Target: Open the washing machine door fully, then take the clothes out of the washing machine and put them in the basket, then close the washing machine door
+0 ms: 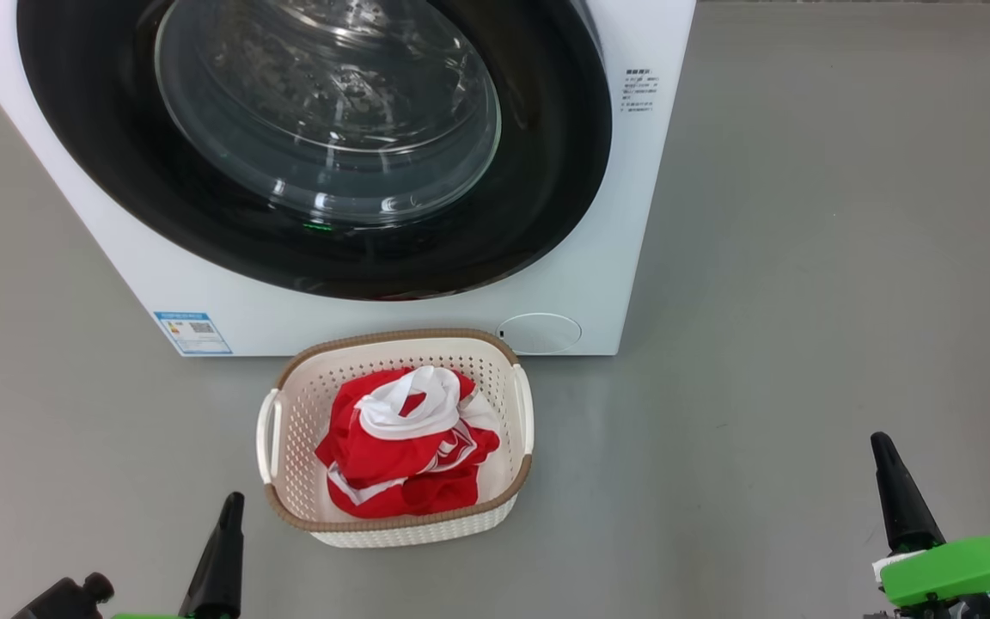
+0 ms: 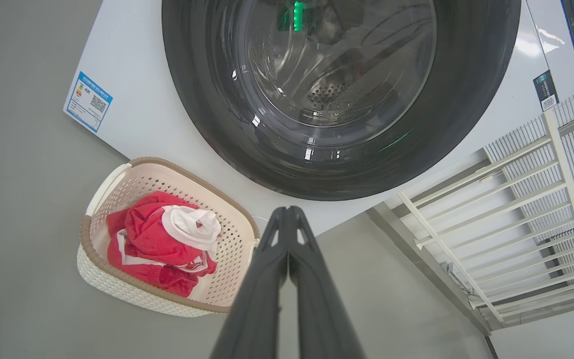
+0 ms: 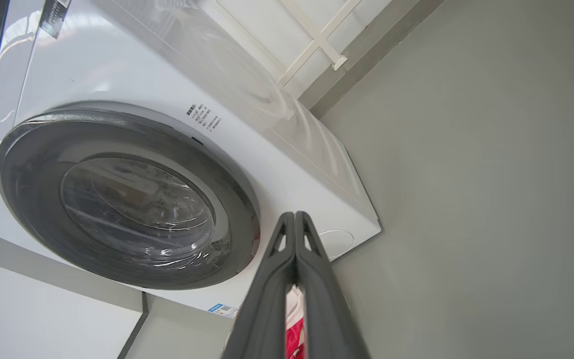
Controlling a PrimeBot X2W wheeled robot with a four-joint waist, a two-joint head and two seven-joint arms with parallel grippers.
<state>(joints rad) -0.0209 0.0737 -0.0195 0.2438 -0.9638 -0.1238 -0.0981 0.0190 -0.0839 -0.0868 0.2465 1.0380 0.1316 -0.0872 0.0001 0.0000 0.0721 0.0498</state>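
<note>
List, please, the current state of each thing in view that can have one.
washing machine door: shut against the washing machine.
basket: upright on the floor, holding the clothes.
clothes: bundled inside the basket.
left gripper: shut, empty.
right gripper: shut, empty.

Grey flr [image 1: 804, 258]; white barred rack [image 2: 569, 199] against the wall.

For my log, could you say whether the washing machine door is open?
No, the washing machine door sits flush against the washing machine.
</note>
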